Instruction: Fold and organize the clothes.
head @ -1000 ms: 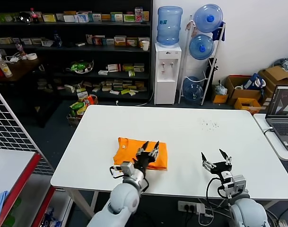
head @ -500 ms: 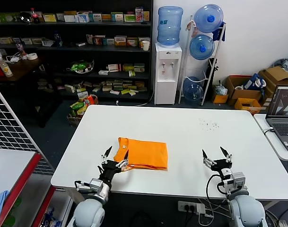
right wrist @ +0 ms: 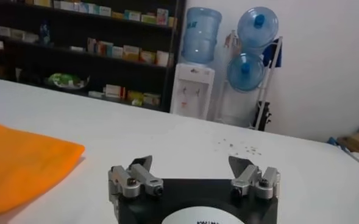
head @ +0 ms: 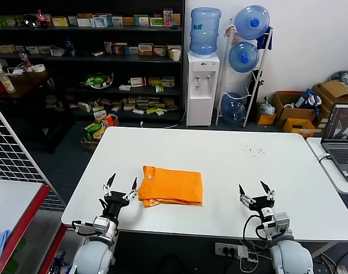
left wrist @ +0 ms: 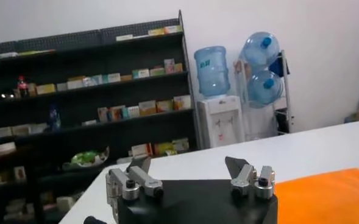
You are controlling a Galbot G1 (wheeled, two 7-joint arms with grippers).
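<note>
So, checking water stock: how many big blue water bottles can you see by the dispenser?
4: one bottle sits on top of the dispenser; two lie tilted in the rack beside it. A fourth sits low in the rack, partly hidden.

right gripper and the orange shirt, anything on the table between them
Nothing: in the head view only bare white table separates the right gripper from the folded orange shirt.
</note>
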